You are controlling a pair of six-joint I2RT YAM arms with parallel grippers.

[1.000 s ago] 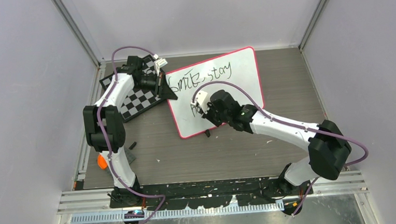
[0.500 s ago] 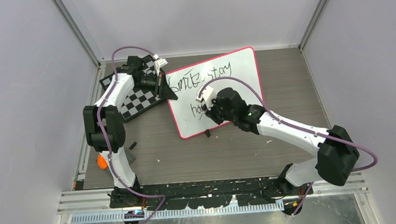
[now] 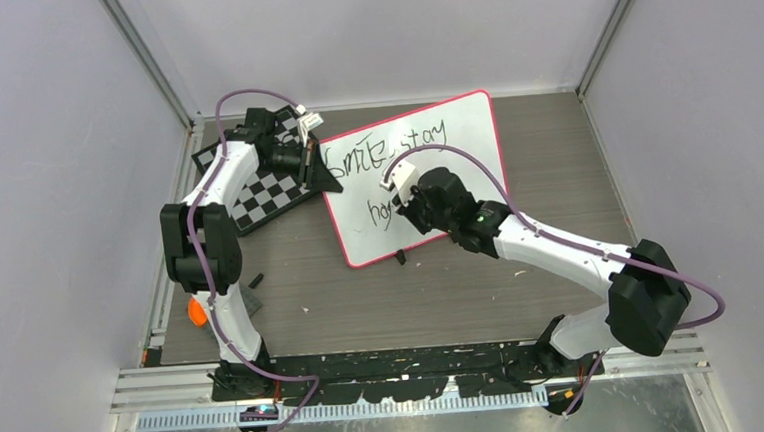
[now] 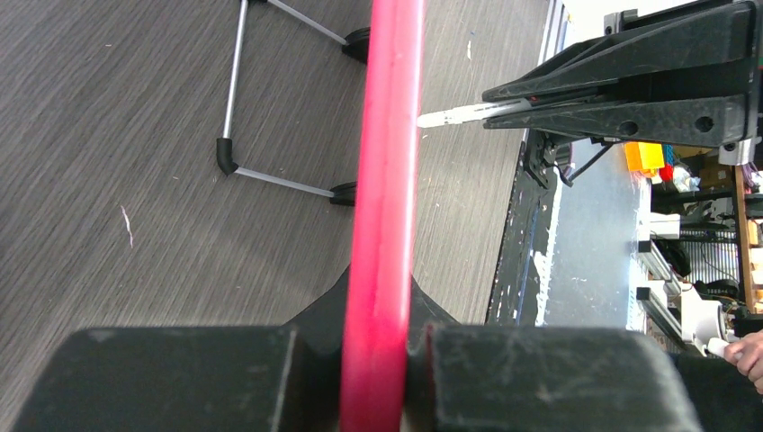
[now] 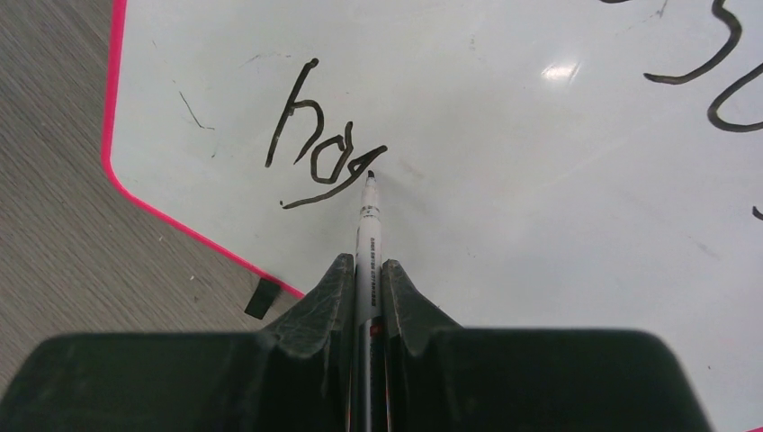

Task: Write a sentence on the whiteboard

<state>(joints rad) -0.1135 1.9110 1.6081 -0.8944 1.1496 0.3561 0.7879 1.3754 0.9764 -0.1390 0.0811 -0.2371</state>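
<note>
Whiteboard point(image 3: 470, 161), large, glossy white, with a thin pink-red rounded frame: you will find it propped up askew above the middle of the dark grey wood-grain table point(image 3: 463, 301), towards the far side. Sentence point(image 3: 384, 152), black handwritten marker script: the upper line reads roughly "Smile, stay" along the far edge. The lower line, close to the board's near-left corner, so far shows "ha" and a part-formed third letter. Left gripper point(image 3: 323, 171): your jaws are pressed together on the board's left frame edge, and the pink-red rim runs straight between the pads in the left wrist view. Right gripper point(image 3: 400, 215): clamped around a slim white marker with a black tip point(image 5: 367, 229). The tip touches the board at the end of the last stroke. Small black foot point(image 3: 401, 258): on the board's near edge, close to the near-left corner. Black-and-white checkered chessboard point(image 3: 269, 195): flat on the table just left of the whiteboard, under your left arm. Small orange object point(image 3: 197, 312): at the table's left edge; you cannot tell what it is. Silver wire stand with black tips point(image 4: 235, 72): shown only by the left wrist camera, on the table beside the frame.
</note>
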